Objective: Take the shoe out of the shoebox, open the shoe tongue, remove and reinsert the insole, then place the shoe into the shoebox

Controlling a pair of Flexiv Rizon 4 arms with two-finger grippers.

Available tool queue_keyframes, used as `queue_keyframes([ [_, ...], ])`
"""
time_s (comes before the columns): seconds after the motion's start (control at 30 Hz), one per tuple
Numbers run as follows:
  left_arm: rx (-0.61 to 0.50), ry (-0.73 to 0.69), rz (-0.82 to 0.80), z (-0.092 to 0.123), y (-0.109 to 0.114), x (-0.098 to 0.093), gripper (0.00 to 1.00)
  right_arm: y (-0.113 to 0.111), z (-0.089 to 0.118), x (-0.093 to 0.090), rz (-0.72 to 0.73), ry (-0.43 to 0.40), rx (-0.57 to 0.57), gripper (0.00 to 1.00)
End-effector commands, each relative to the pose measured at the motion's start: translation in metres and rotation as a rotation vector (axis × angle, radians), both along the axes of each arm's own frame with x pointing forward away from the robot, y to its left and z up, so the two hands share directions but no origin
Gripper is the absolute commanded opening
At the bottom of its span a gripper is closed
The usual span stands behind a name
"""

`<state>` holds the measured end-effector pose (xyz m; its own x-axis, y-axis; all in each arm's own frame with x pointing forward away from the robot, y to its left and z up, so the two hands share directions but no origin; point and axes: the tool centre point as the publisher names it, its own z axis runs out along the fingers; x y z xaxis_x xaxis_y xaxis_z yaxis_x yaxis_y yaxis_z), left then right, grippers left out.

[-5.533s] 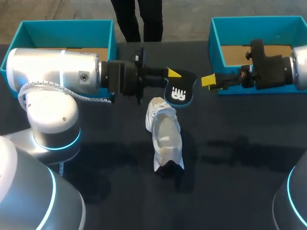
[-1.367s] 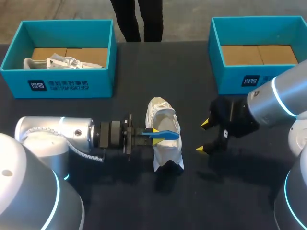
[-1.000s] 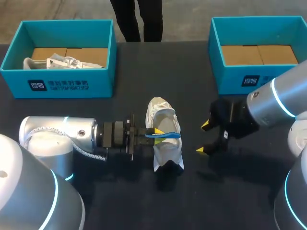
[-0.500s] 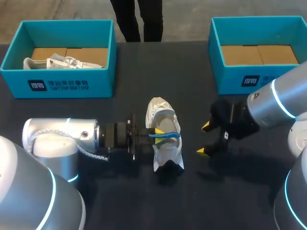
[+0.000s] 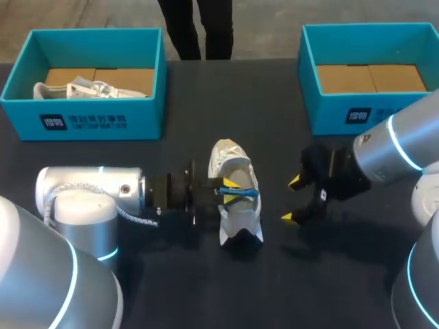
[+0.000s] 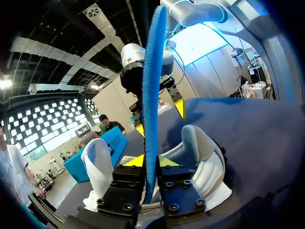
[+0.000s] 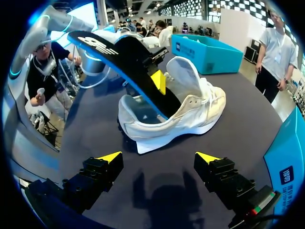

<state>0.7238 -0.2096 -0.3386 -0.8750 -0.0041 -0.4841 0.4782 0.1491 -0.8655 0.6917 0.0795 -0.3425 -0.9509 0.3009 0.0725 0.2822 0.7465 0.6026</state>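
White mesh sneaker [image 5: 233, 161] stands upright on the dark desk [image 5: 206, 103]. Left tool [image 5: 230, 188] pinches the blue-edged black foam insole [image 7: 128, 57], its end inside the shoe. Right tool [image 5: 296, 199] gapes wide alongside. The insole looks light and bendy (likely to buckle if pushed), so grip near its front end.

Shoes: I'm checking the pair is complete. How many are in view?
2. One white shoe stands mid-table, insole partly out; a second shoe lies in the left shoebox. Right shoebox shows none.
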Motion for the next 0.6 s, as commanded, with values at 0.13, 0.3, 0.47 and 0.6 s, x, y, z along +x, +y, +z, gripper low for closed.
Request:
queue_keyframes([
  [0.13, -0.029, -0.009, -0.001, 0.011, 0.003, -0.01, 0.25, 0.004, -0.001, 0.001, 0.0, -0.003, -0.007, 1.0],
  [0.3, -0.046, -0.022, -0.015, 0.024, 0.003, -0.017, 0.27, 0.005, -0.001, 0.001, -0.003, -0.005, -0.005, 1.0],
  [0.47, -0.013, -0.018, -0.045, 0.021, 0.003, -0.02, 0.0, 0.006, -0.001, 0.001, -0.003, -0.009, 0.0, 1.0],
  [0.6, 0.006, -0.021, -0.053, 0.013, 0.002, -0.017, 0.0, 0.007, -0.001, 0.001, 0.001, -0.011, -0.001, 1.0],
])
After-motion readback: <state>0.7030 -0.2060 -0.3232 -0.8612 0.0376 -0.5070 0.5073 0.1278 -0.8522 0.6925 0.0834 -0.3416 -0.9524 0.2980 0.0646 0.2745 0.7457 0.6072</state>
